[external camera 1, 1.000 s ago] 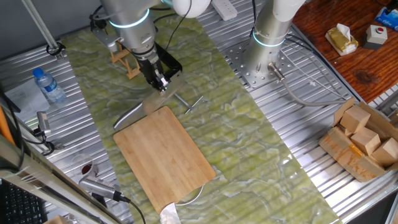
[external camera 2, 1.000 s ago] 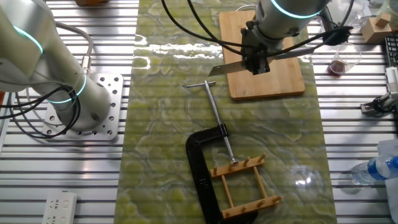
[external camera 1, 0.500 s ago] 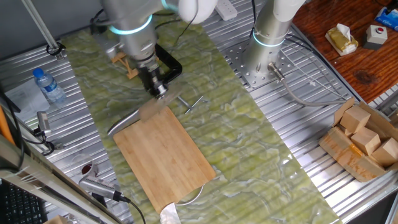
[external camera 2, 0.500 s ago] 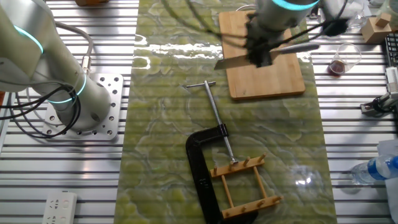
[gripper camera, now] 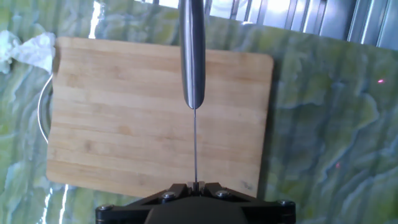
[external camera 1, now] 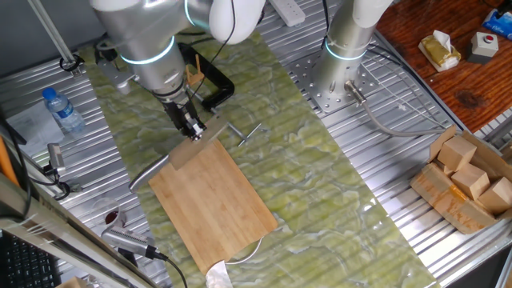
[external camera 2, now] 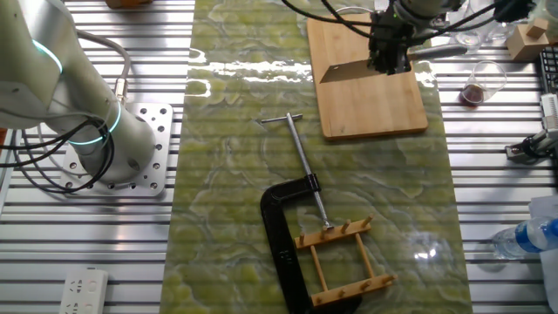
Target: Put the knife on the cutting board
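My gripper [external camera 1: 190,128] is shut on the broad grey blade of the knife [external camera 1: 194,146] and holds it level over the far end of the cutting board [external camera 1: 216,204]. The curved silver handle [external camera 1: 148,172] sticks out past the board's edge. In the other fixed view the gripper [external camera 2: 388,54] and the knife [external camera 2: 349,70] are over the bamboo cutting board [external camera 2: 375,100]. In the hand view the knife [gripper camera: 193,56] shows edge-on, clamped at my gripper [gripper camera: 195,185], with the cutting board [gripper camera: 112,130] underneath.
A black C-clamp [external camera 2: 292,227] and a small wooden peg rack [external camera 2: 344,262] lie on the green mat. A water bottle [external camera 1: 62,110], a glass with red liquid [external camera 2: 478,83], a second arm's base [external camera 1: 344,72] and a box of wooden blocks [external camera 1: 468,180] stand around.
My gripper has carried the knife a little sideways, still over the board's end. The knife's handle now reaches past the board's edge.
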Robot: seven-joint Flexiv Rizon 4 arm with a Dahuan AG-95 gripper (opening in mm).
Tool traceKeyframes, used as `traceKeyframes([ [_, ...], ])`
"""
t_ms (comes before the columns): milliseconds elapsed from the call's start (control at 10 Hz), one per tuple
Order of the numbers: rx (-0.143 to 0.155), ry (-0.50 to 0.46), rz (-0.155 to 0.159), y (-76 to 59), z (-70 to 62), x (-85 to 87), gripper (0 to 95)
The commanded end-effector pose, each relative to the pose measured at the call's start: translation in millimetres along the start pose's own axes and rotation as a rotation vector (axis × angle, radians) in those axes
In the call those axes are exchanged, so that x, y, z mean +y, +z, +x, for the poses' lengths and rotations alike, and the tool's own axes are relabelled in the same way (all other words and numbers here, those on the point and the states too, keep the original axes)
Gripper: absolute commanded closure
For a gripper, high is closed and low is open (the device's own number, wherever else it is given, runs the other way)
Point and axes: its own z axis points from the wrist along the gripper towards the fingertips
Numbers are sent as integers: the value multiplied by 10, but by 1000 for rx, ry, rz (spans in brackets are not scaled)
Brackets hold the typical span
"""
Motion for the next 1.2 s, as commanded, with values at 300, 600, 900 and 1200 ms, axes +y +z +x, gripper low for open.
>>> traceKeyframes([
  [300,19,-47,-13,0,-28,7,950],
  [600,31,-121,-24,0,-28,7,950],
  [900,23,-73,-45,0,-28,7,950],
  [1200,25,-16,-42,0,-28,7,950],
])
